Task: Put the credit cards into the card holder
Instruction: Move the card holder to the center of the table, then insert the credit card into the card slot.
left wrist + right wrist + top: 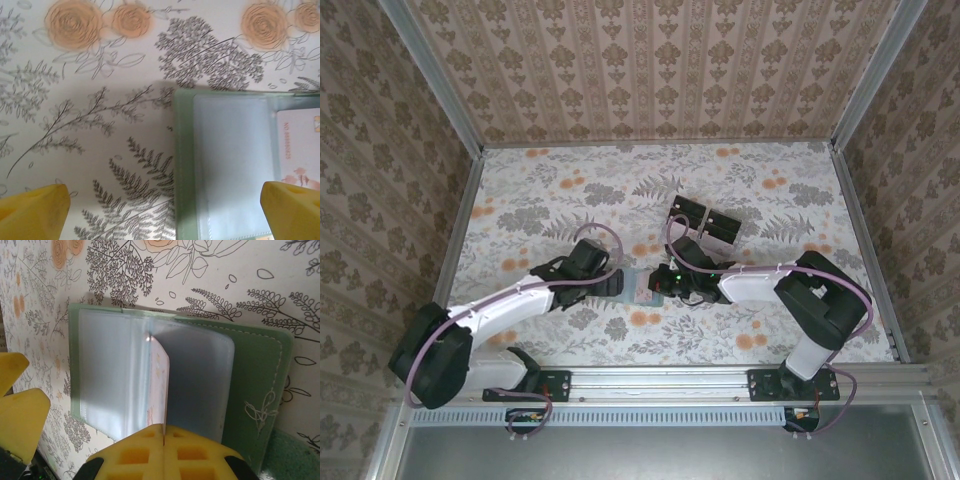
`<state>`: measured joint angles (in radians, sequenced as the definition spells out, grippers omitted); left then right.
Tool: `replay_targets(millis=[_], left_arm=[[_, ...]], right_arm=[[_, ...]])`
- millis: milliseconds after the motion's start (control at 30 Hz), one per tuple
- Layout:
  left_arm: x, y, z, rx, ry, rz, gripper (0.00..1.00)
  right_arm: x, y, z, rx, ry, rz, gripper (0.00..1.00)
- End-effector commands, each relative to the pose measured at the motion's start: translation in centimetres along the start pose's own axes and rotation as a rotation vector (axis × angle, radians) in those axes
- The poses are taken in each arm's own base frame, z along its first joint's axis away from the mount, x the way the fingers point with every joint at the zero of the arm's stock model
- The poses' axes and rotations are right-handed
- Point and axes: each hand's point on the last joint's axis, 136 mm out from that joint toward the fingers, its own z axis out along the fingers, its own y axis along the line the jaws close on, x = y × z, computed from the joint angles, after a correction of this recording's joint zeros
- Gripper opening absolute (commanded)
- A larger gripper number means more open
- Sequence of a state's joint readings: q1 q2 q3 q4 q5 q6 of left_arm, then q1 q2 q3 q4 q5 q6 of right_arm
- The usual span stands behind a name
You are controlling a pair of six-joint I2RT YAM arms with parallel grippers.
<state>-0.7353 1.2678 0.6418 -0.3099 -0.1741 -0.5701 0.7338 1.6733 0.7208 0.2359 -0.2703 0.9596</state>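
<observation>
The card holder (pixel 638 283) lies open on the table between my two grippers, dull green outside (pixel 250 370) with clear plastic sleeves inside (pixel 225 170). My right gripper (pixel 164 432) is shut on a whitish credit card (pixel 159 385), which stands on edge among the sleeves at the holder's fold. The same card's printed face (pixel 300 150) shows at the right edge of the left wrist view. My left gripper (pixel 165 205) is open and straddles the holder's left edge, its yellow fingers (pixel 35 212) apart. In the top view the left gripper (pixel 616 283) and right gripper (pixel 665 285) flank the holder.
A clear tray with black blocks (pixel 708 222) stands just behind the right gripper. The floral tablecloth (pixel 560 190) covers the table, with patterned walls on three sides. Both yellow fingers of the left gripper (pixel 20 410) appear at the left of the right wrist view.
</observation>
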Motion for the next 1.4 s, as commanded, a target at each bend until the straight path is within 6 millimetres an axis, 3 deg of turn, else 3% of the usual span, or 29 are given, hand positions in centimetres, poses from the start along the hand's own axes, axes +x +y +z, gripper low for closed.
replay_targets(millis=[0,333,667,1067,1200,1367], left_arm=[[-1.0,0.0,0.0,-0.053,-0.020,0.069,1.00],[-0.8,0.7,1.1,-0.113,0.006,0.108,1.00],[1.9,1.9,2.5,-0.159,0.096,0.108,1.00],[4.1,4.6,2.4,-0.275,0.167,0.042,1.00],[4.6,4.7,2.6,-0.278,0.177,0.037,1.00],[4.9,4.9,2.6,-0.282,0.179,0.034,1.00]], right_arm=[[1.2,-1.9,0.6,0.061,0.074,-0.033,0.00],[0.8,-0.9,0.7,0.041,0.120,-0.112,0.00],[0.7,-1.0,0.9,0.036,0.141,-0.127,0.00],[0.1,-0.7,0.6,0.028,0.119,-0.121,0.00],[-0.4,0.1,0.3,-0.005,0.097,-0.125,0.00],[-1.5,2.7,-0.6,-0.104,0.039,-0.134,0.00]])
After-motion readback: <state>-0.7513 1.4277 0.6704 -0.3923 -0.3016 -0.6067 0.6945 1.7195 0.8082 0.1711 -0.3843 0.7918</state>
